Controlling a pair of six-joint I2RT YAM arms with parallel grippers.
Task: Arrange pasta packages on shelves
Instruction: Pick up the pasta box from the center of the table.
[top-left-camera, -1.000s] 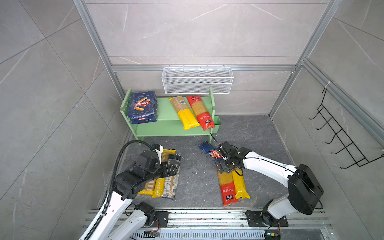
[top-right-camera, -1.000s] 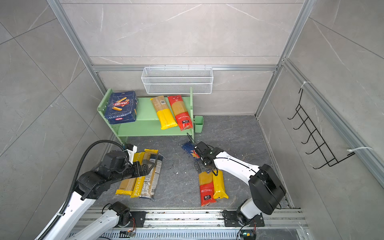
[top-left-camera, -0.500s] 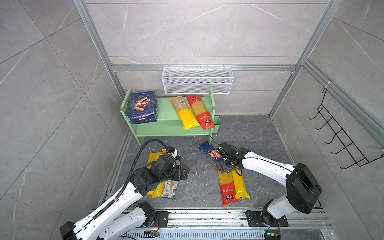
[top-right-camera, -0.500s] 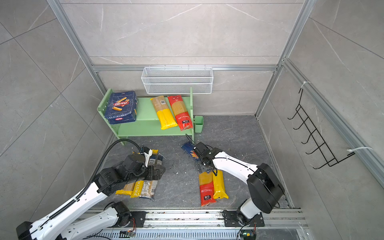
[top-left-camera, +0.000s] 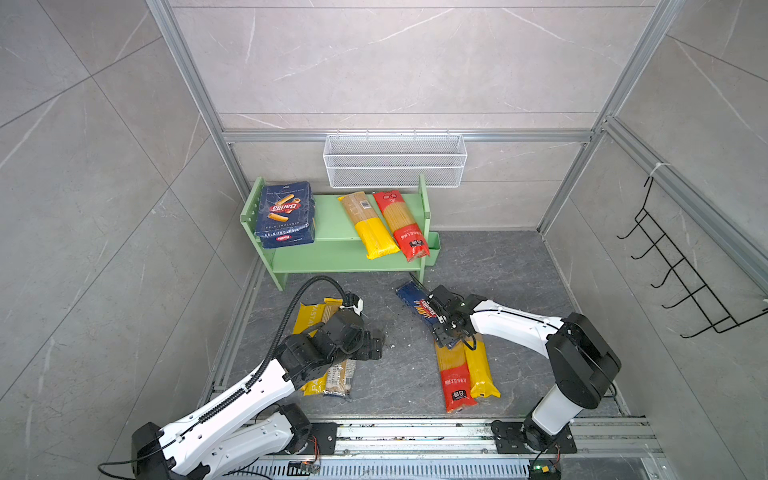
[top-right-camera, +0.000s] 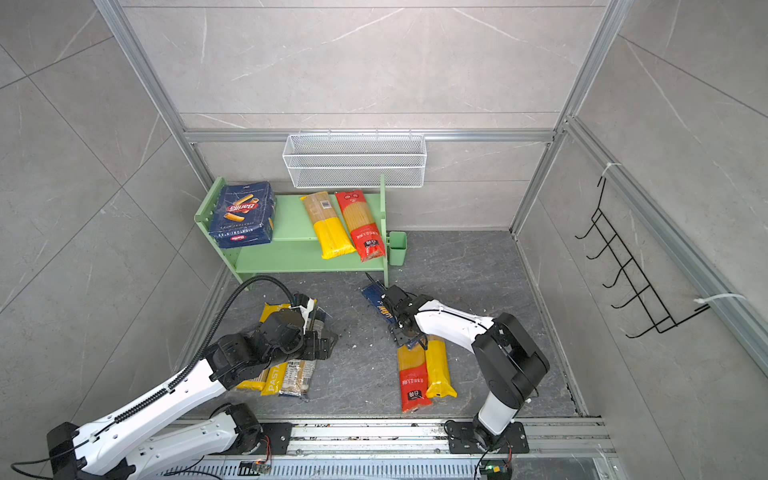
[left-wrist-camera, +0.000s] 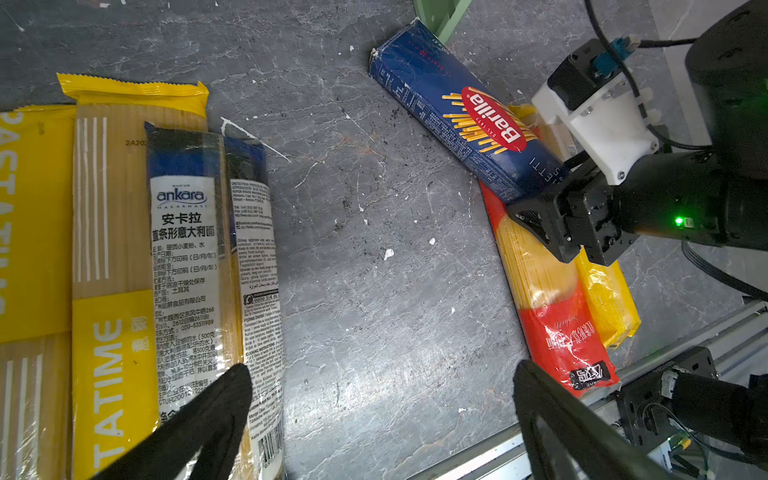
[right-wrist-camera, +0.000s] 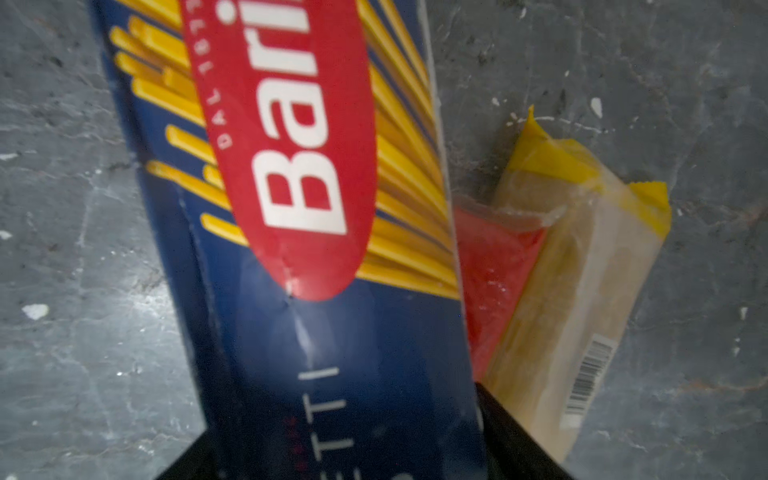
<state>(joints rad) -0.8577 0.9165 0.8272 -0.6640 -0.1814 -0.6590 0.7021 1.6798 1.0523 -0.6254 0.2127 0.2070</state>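
While right jaws close on it, Barilla box (top-left-camera: 413, 300) lengthwise toward shelves (top-left-camera: 332, 261); left jaws spread.

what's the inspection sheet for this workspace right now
surface: dark stone-look floor
job's things: green shelf holds Barilla rigatoni boxes, yellow-ended spaghetti bag, red-ended spaghetti bag; floor has Barilla spaghetti box, red-and-yellow bag pair, PASTATIME bags, ankara bag
clutter: white crumbs
end effectors: left end effector open beside ankara bag; right end effector closing on Barilla spaghetti box
cables: black corrugated cable arches along left arm
surroundings: white wire mesh basket, black wire hook rack
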